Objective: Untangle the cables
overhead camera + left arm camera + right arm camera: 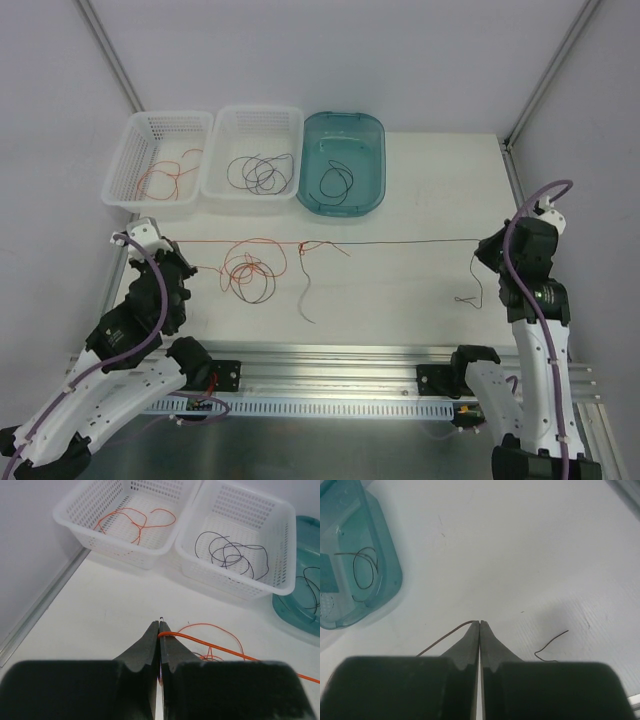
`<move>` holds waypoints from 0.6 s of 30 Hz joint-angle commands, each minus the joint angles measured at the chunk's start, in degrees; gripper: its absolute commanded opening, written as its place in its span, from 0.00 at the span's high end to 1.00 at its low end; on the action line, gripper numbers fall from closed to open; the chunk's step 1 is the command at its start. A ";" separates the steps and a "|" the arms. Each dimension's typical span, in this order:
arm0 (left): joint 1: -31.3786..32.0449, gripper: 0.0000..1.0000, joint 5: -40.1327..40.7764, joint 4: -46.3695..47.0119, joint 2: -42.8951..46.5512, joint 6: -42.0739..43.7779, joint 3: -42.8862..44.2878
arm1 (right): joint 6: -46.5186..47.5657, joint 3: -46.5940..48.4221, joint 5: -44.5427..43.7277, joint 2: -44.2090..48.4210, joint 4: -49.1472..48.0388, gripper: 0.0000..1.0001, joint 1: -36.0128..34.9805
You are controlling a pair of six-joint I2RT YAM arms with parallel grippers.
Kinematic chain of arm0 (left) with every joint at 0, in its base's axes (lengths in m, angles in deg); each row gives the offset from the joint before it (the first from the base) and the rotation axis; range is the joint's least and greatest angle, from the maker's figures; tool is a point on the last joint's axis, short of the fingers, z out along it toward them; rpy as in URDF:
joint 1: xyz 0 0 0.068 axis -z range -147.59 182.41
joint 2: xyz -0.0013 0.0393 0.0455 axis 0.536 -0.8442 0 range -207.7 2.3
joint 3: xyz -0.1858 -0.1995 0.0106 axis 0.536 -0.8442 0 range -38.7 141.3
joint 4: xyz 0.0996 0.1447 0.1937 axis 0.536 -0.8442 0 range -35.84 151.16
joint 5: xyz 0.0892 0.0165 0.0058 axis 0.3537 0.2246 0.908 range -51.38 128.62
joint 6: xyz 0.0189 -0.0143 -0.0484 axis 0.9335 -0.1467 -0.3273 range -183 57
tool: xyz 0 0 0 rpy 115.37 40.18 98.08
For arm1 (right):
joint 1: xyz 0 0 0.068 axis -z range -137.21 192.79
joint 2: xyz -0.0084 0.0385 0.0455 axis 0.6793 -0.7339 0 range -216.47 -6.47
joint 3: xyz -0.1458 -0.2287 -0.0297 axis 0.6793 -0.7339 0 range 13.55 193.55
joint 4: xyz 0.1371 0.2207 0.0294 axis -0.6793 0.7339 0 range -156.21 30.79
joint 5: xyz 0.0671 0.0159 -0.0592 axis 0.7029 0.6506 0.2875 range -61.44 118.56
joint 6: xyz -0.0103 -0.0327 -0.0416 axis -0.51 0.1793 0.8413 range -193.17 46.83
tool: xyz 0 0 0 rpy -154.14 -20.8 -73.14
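Left gripper (pixel 160 631): fingers pressed together, pinching the red-orange cable (pixel 240 243), which leaves the tips to the right. Right gripper (pixel 479 625): fingers also together, a dark cable coming in from the left at the tips. Only the top view shows that these form one run: the red-orange cable goes right from the left gripper to a small knot (pixel 305 246) near the table (pixel 420 290) centre, and the black cable (pixel 400 244) runs on from there straight to the right gripper. The line looks taut; it is off the surface. The top view also shows the main tangle (pixel 250 272), red and black loops just near of the red run, left of the knot, plus a pale loose strand (pixel 306 295) trailing from the knot toward the near edge. The left wrist view catches only the far edge of that tangle. The right wrist view shows a short free tail (pixel 551 642) lying on the table to the right of the fingers; in the top view it is a thin squiggle near the right gripper. Far side, left to right: left basket (pixel 120 165) with a red wire (pixel 135 522), middle basket (pixel 215 160) with black loops (pixel 230 555), teal tub (pixel 375 150) with one black loop (pixel 362 570). The left wrist view resolves the basket contents best.
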 commanded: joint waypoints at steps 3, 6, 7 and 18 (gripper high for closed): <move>-1.07 1.00 -5.94 -0.96 -1.37 10.98 5.18 | 3.49 -2.24 12.76 -7.26 -3.88 0.99 0.62; -1.07 1.00 -18.00 -1.05 -6.30 14.25 4.92 | 3.93 -6.80 14.99 -8.84 -6.26 0.99 -2.71; -1.07 1.00 -23.59 -1.05 -7.18 14.86 4.22 | 4.28 -7.51 13.86 -9.37 -6.35 0.99 -5.24; -0.98 1.00 -48.95 2.11 -10.88 20.31 0.79 | 14.73 -5.59 15.95 -21.85 -8.19 0.48 -30.65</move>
